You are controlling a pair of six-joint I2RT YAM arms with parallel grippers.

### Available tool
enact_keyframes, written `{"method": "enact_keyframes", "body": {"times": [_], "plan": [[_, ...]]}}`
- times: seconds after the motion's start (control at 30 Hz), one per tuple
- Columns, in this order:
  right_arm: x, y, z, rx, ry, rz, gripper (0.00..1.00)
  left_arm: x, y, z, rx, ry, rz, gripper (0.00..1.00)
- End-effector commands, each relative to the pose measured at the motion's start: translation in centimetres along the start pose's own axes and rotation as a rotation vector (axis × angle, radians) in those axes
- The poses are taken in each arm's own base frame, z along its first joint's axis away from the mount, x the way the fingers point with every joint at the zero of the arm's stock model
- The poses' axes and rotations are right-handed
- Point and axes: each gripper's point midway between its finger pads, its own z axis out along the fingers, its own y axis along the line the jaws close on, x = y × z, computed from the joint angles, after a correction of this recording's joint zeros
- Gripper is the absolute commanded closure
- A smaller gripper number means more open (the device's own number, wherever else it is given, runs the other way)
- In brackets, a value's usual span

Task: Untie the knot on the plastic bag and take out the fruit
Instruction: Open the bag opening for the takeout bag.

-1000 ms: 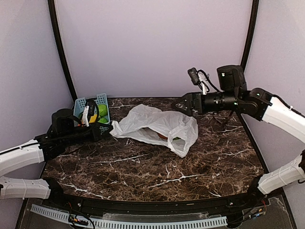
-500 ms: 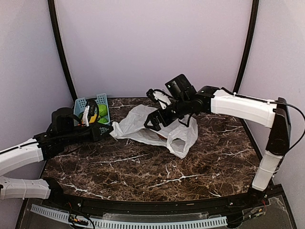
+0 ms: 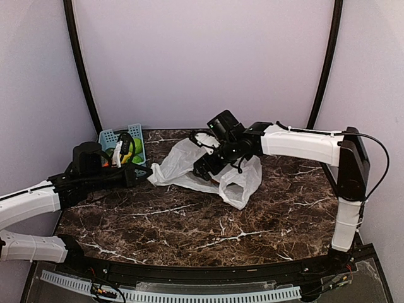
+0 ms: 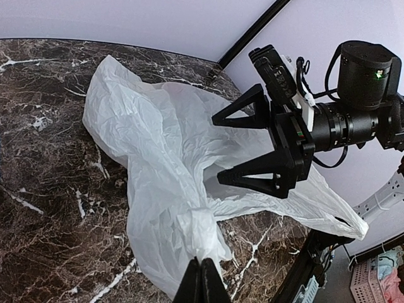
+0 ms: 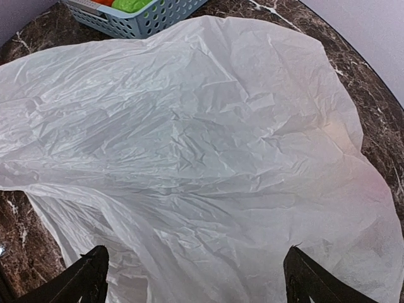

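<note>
While the left gripper (image 4: 202, 265) pins one end, the right gripper (image 4: 219, 148) hangs open over the plastic bag (image 3: 173, 165).
At the left, beside the blue basket (image 3: 107, 137), we see jaws fully closed on a bunched corner of film. From that pinch the bag's long axis runs rightward across the marble table (image 3: 189, 221) to a loose loop handle (image 3: 245, 186). Above its middle the right claw is spread wide and holds nothing, with the film directly ahead. We judge the right arm nearer for reaching in. We cannot locate the knot or any fruit inside.

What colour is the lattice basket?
The basket is light blue, clearest in the right wrist view.
</note>
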Motion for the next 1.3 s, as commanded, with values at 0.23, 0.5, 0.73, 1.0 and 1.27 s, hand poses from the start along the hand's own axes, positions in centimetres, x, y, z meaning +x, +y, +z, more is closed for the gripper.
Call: {"method": "enact_keyframes", "body": {"times": [0.23,0.5,0.73,1.0,1.27], "plan": [[-2.7,-2.9,1.7,0.192,-0.088,-0.064,0.12,-1.6,-1.3,0.1,0.022,-0.009,0.025,0.99],[-4.5,-2.1,1.5,0.186,-0.140,-0.099,0.48,-1.6,-0.8,-0.4,-0.012,-0.015,0.023,0.99],[-9.1,-5.4,-4.7,0.277,-0.294,0.036,1.00,-1.9,-1.5,-0.8,-0.004,0.003,0.052,0.83],[-12.1,-8.8,-10.5,0.102,-0.473,0.280,1.00,-3.1,-2.7,-2.9,-0.012,-0.016,0.106,0.30],[-12.3,-9.0,-10.5,0.084,-0.487,0.372,1.00,-3.1,-3.5,-1.4,0.074,-0.089,0.066,0.22]]}}
